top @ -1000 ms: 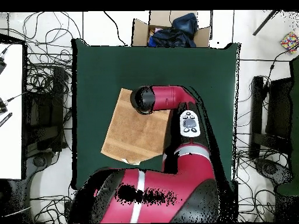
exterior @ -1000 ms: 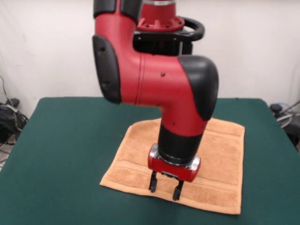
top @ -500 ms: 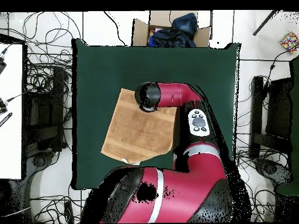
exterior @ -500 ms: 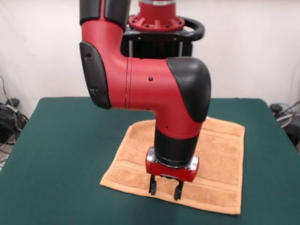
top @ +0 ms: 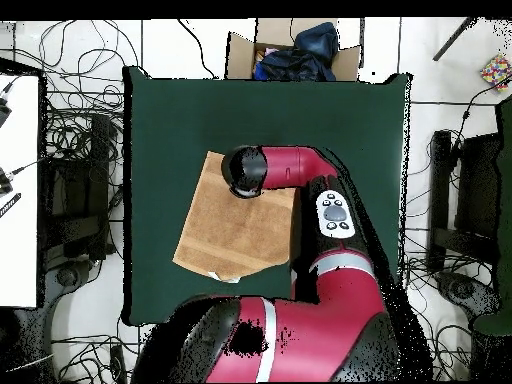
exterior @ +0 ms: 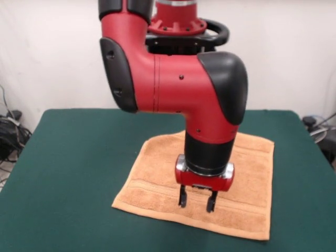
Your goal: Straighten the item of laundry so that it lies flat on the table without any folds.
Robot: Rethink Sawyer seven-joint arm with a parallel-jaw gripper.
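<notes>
**Towel Spread, Arm Poised Over Its Front Band**

While the orange-tan towel (exterior: 157,178) lies open at lower centre of the front view, it looks close to flat, its woven border bands running straight; the overhead view shows a small uneven spot at the towel's bottom edge, possibly a turned corner or the tag, too small to tell. Hanging just above the cloth near its front band, the gripper (exterior: 197,202) points straight down with its fingers (exterior: 182,200) spread and holding nothing, a stance that suggests a check or a next pinch at the hem. Around the towel the dark green worktop (exterior: 68,157) stretches wide. Beyond it stand a white wall, tangled cables (top: 70,120) on the floor and a cardboard box (top: 290,50) at the overhead frame's top.
</notes>
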